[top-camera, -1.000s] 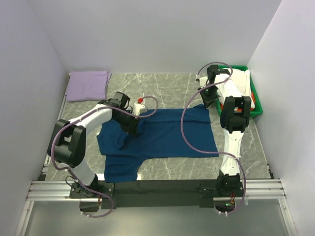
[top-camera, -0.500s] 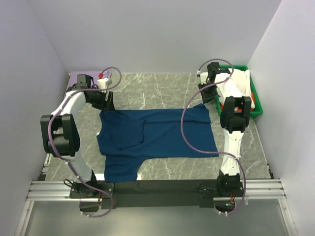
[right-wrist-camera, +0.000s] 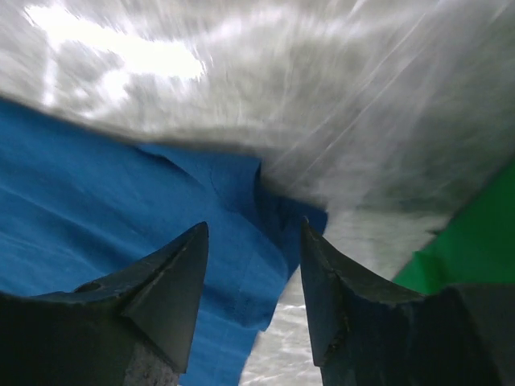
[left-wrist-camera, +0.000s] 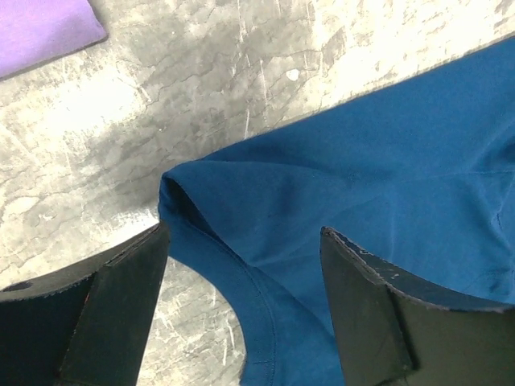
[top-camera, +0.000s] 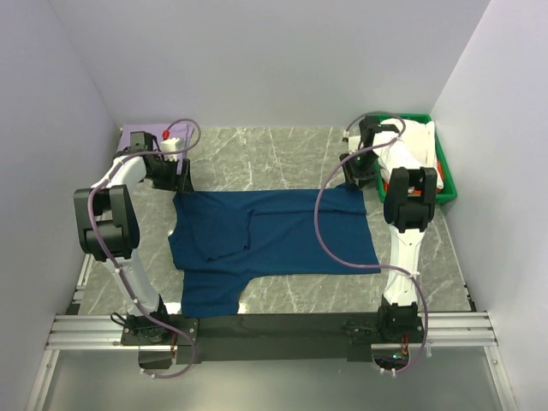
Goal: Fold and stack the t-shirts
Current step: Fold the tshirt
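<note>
Left arm reaches far-left; left gripper (top-camera: 176, 176) (left-wrist-camera: 241, 241) jaws wide apart, empty, above navy t-shirt (top-camera: 282, 235) (left-wrist-camera: 386, 185) far-left corner. Right arm extends forward; right gripper (top-camera: 355, 176) (right-wrist-camera: 253, 233) jaws parted over far-right corner. Shirt lies spread mid-table (top-camera: 282, 145).

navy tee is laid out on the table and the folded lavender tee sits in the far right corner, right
No: top external shows the folded lavender tee in the far left corner. The navy tee is laid out on the table.
</note>
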You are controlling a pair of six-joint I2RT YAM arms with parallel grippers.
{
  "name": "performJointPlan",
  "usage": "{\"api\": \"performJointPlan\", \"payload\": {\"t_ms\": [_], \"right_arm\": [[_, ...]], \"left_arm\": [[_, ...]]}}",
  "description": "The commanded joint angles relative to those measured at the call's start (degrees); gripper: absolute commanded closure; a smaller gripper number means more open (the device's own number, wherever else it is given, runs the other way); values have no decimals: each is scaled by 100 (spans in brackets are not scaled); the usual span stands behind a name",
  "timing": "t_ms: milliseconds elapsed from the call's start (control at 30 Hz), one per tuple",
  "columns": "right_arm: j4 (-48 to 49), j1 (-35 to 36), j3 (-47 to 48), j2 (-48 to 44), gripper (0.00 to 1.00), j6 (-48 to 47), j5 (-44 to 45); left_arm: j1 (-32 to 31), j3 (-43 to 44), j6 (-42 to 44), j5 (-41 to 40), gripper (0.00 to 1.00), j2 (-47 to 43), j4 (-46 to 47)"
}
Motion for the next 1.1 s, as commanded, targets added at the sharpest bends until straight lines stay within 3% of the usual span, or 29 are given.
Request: {"api": "performJointPlan", "payload": {"t_ms": [0, 333, 633, 833, 1067], "right_arm": [[-52, -59, -204, -510, 43, 153, 85], [0, -156, -380, -404, 49, 443, 445], [115, -156, -469, -449, 48, 487, 552], [-78, -156, -293, -220, 75, 374, 68], [-236, -165, -222, -281, 100, 250, -283]], "left_arm": [[-15, -4, -89, 160, 19, -31, 160], [-6, -136, -212, 2, 21, 118, 345], [-6, -198, -326, 19, 19, 197, 477], [-6, -57, -431, 64, 22, 355, 495], [99, -189, -493, -16, 34, 40, 741]]}}
